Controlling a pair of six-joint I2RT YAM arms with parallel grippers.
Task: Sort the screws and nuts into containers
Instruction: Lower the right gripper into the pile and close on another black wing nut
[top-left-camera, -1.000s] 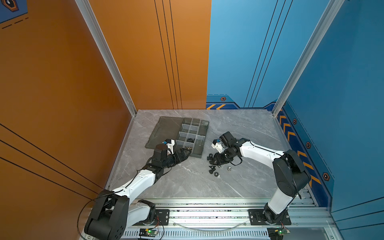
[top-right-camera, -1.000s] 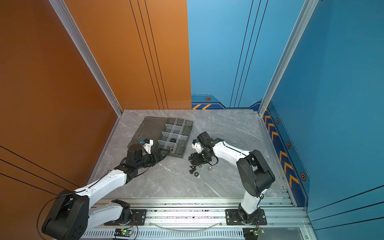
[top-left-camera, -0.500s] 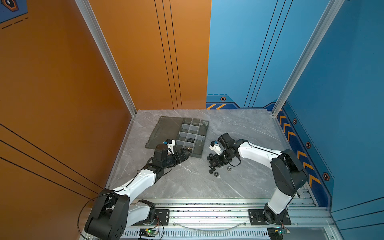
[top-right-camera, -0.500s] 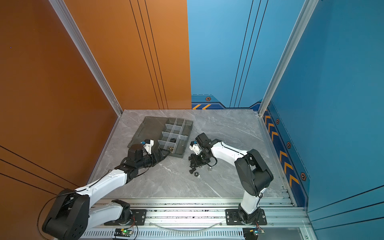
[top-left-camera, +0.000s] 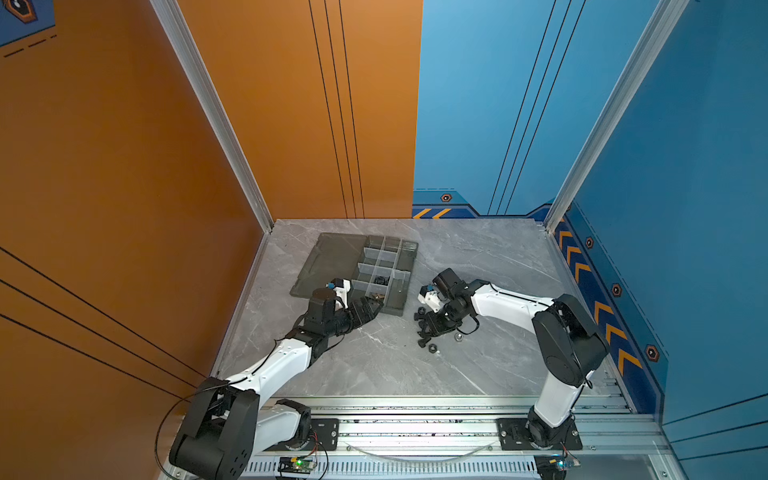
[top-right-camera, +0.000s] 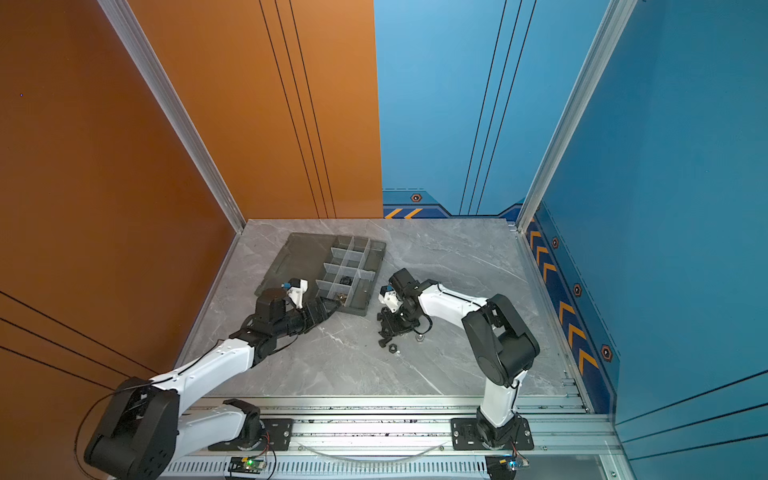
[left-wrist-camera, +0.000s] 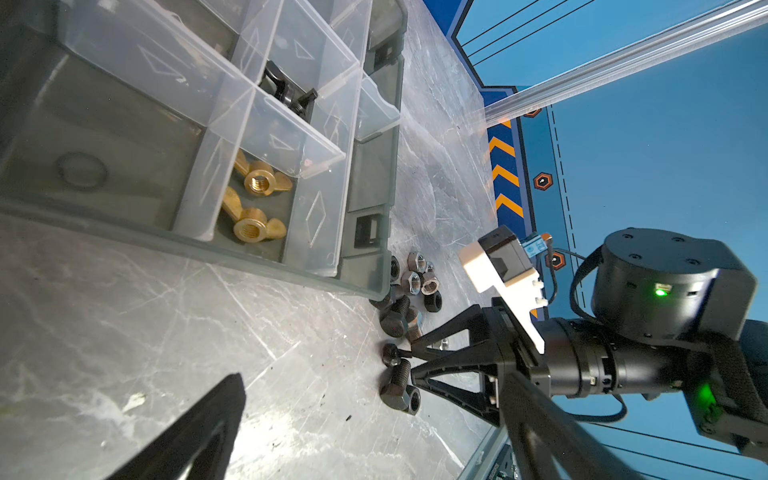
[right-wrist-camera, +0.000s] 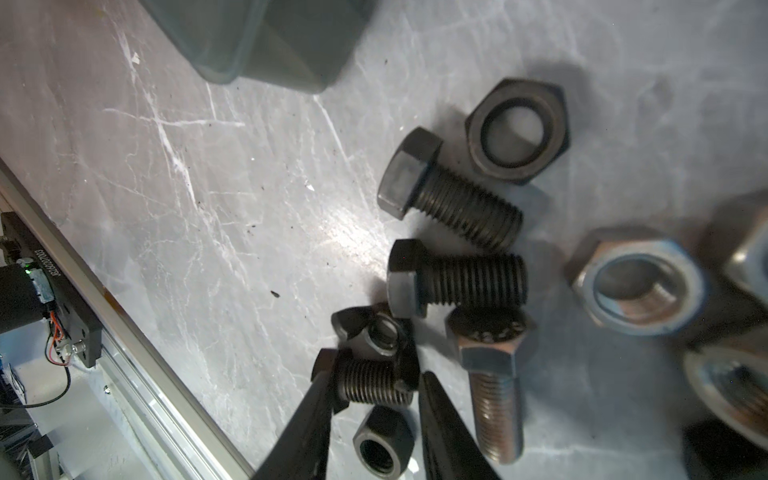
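Right wrist view: right gripper (right-wrist-camera: 377, 376), jaws part-closed astride one short black screw (right-wrist-camera: 370, 384) lying on the table (right-wrist-camera: 187, 187) (whether it is pinched, cannot tell). Loose screws (right-wrist-camera: 453, 208) and nuts (right-wrist-camera: 517, 131): heaped just beside the tray (right-wrist-camera: 257, 37) corner. Left gripper (top-left-camera: 372, 308): jaws spread wide, at the tray's near edge. Containers (left-wrist-camera: 291, 141): brass winged nuts (left-wrist-camera: 257, 183) in one near cell, a black winged nut (left-wrist-camera: 286, 89) in the adjoining cell.

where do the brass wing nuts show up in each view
In both top views: brass wing nuts in a front-row cell of the tray.
Left wrist: same cell, both clear.
Right wrist: not in it.
Landmark: tray corner beside the loose screws.
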